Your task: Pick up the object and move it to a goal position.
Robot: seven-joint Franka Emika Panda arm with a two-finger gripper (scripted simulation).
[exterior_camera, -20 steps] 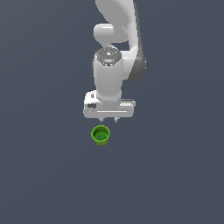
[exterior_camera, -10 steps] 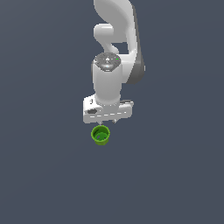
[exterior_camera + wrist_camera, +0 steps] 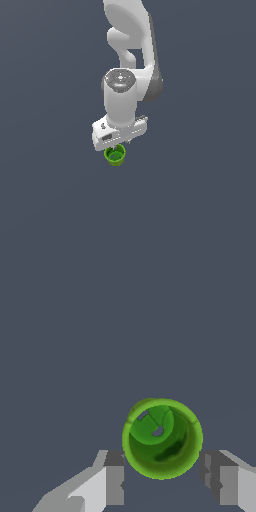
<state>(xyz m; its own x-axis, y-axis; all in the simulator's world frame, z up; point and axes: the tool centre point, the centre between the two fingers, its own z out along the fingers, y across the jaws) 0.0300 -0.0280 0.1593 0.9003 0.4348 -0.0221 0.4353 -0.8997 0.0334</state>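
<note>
Pincer (image 3: 162, 481) (open) has dropped toward cup (image 3: 162, 438).

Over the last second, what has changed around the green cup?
The gripper has come down toward the green cup, from clearly above it to where its white body overlaps the cup's rim in the exterior view. In the wrist view, the open fingers flank the cup without gripping it. The cup itself has stayed where it was, upright.
</note>
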